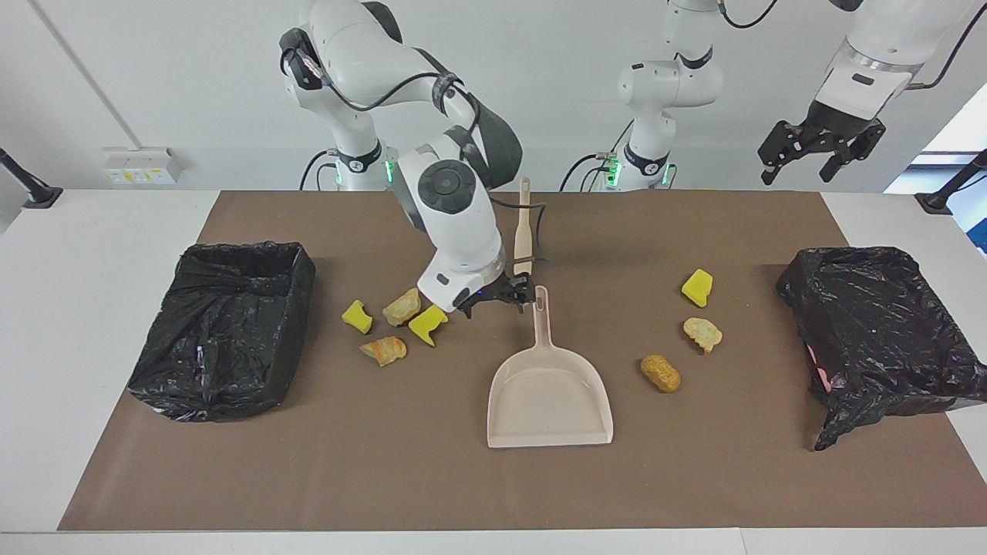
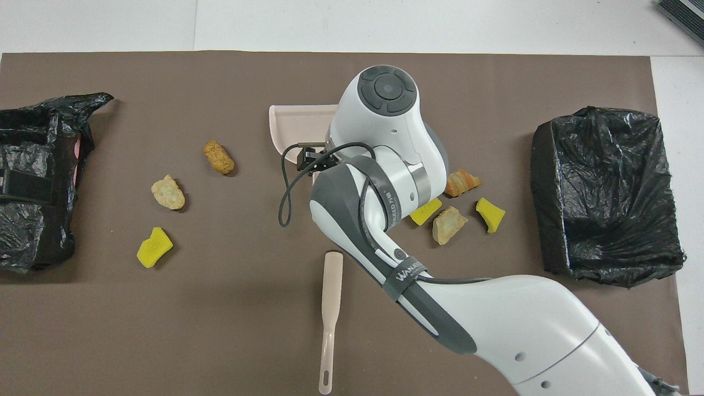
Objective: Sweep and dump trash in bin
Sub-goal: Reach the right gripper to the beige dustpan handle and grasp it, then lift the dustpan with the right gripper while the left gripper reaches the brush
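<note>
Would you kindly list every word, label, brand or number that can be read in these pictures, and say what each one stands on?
"WANJEE", partly legible: on the dark strap around the right arm's forearm, overhead view.
A second print on the grey band nearer that arm's wrist: too small to read.
Wall socket plate, facing view: markings too blurred to read.
Dustpan, brush, bin bags: no text visible.

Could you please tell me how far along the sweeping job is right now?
Nothing is swept yet: all seven scraps lie on the mat. The right hand, open, is low by the dustpan handle; the brush lies untouched. The left hand waits raised. Sweeping and dumping into a bin remain.
</note>
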Robot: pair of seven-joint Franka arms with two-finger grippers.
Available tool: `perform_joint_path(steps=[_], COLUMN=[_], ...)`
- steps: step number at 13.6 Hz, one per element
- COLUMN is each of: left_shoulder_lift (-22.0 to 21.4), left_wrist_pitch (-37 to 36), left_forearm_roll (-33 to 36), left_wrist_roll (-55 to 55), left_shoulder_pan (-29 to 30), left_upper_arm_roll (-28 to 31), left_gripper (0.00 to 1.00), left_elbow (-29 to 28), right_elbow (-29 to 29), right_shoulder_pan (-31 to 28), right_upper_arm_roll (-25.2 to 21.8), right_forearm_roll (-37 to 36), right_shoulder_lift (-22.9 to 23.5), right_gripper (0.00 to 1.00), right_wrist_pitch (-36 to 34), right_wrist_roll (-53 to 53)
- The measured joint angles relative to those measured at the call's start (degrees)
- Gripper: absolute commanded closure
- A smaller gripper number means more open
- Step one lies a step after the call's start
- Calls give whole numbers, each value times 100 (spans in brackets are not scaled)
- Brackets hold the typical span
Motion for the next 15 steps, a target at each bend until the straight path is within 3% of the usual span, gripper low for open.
perform_joint_path(steps=[5, 9, 15], left_shoulder_lift=[-14, -94, -206], left_wrist_pitch=[-1, -1, 1], left_forearm_roll=[-59, -173, -221], left_wrist_roll=[0, 4, 9], left_shoulder_pan=[-7, -32, -69], left_upper_arm_roll=[-1, -26, -86], left_gripper=[0, 0, 0], left_elbow=[-65, -202, -323], right_elbow=[-173, -436, -438], right_shoulder_pan=[184, 178, 224], right_upper_arm_roll=[-2, -18, -2], right_forearm_roll=[-167, -270, -281], right_shoulder_lift=[131, 135, 131], right_gripper=[0, 22, 25], right_wrist_pitch=[244, 468, 436], right_wrist_roll=[1, -8, -7])
